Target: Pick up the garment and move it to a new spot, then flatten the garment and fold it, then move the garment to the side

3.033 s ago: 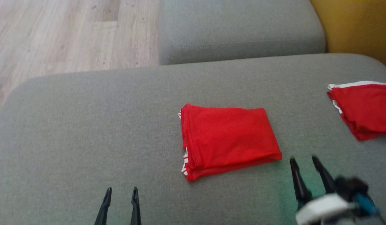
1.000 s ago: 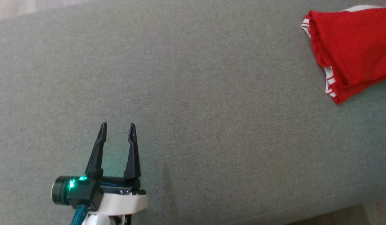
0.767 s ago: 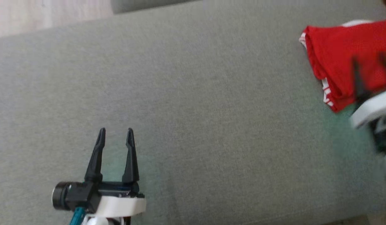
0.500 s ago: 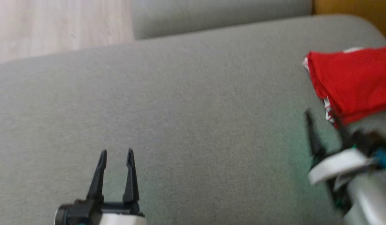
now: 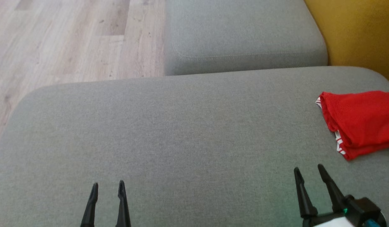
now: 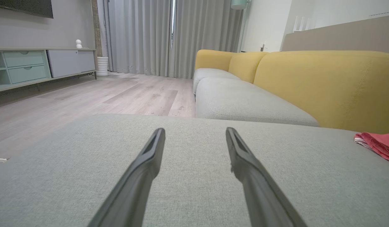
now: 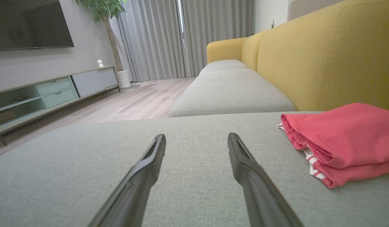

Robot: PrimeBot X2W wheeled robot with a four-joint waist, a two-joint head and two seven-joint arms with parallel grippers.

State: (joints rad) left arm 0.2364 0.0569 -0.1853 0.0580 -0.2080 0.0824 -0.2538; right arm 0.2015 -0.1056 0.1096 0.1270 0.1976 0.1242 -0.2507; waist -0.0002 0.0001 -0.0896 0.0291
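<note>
Garment (image 5: 359,121) lies folded at right side of sofa seat (image 5: 181,126); task appears complete. L hand (image 5: 107,183) & R hand (image 5: 308,168): both spread, empty, clear of fabric.

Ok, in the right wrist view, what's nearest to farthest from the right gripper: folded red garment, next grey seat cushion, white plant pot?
1. Folded red garment, just right of the right gripper.
2. Next grey seat cushion, straight ahead.
3. White plant pot, far left, by the curtains.
</note>
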